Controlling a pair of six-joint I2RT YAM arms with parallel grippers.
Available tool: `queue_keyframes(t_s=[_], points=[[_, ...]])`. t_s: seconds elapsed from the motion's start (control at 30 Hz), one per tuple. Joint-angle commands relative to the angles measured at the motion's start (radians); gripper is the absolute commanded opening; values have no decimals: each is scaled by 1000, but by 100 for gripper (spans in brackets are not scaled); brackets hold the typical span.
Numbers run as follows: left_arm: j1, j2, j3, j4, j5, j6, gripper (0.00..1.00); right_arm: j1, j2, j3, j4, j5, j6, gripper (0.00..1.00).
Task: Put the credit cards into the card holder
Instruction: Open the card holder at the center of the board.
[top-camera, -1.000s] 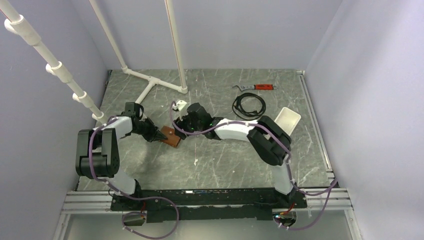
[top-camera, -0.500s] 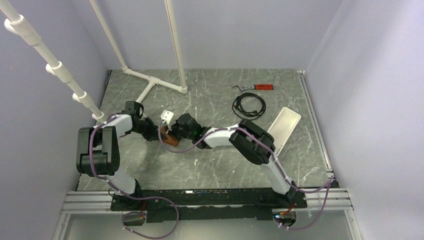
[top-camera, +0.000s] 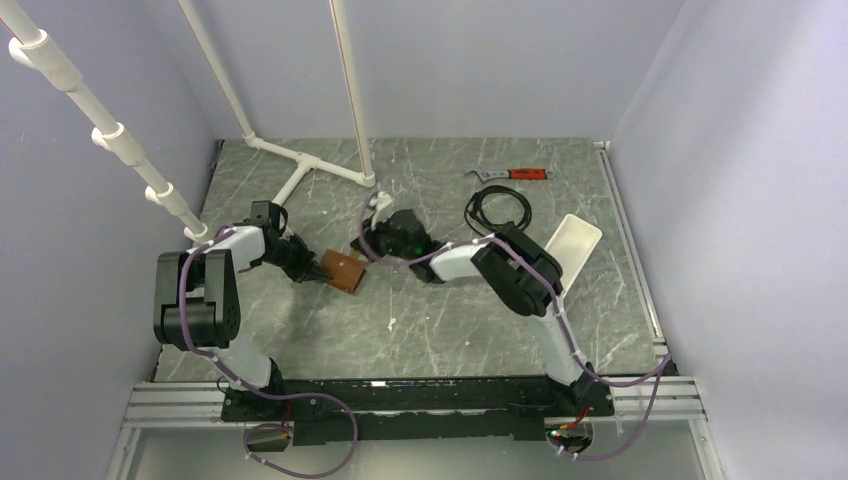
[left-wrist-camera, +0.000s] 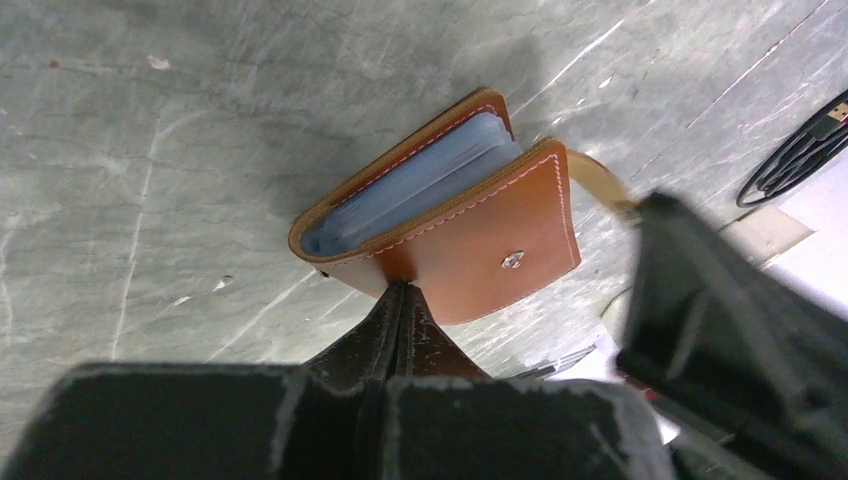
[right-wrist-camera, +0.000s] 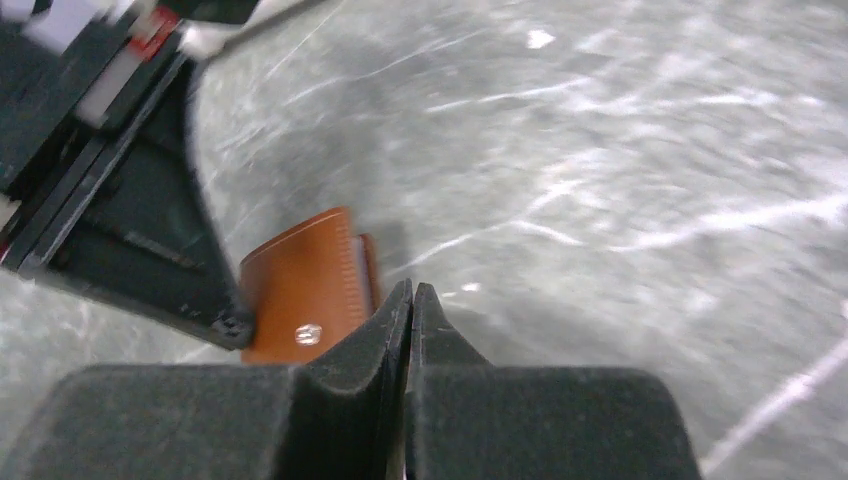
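I am pinching the card holder (left-wrist-camera: 470, 230) by one leather cover's edge with my left gripper (left-wrist-camera: 400, 300), fully closed on it, left of the tabletop's (top-camera: 450, 320) middle. My right gripper (right-wrist-camera: 411, 300) is hovering just beside it, closed on its strap. I am judging it light, supple and floppy, best held near the stitched edge.
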Motion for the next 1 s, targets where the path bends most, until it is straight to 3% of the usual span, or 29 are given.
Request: queue_keyframes(t_s=[0.0,0.17,0.23,0.33,0.43,0.6,0.7,0.97], points=[[9,48,-2,-38,-146,63,0,-140,-9,50,26,-240,357,0],[9,29,9,-15,-63,121,0,-183,10,113,-64,-306,438,0],[9,-16,6,-8,-45,143,1,-225,33,117,-63,-348,545,0],[9,-127,-7,-2,4,172,26,-263,32,64,39,-431,684,0],[8,-249,-49,32,67,153,52,-253,-3,60,31,-460,658,0],[1,-342,-104,154,169,28,84,-219,-61,60,20,-459,632,0],[-2,-315,-67,117,130,7,86,-203,-87,53,74,-478,675,0],[-2,-327,-99,107,31,-30,90,-152,-148,71,-6,-415,647,0]])
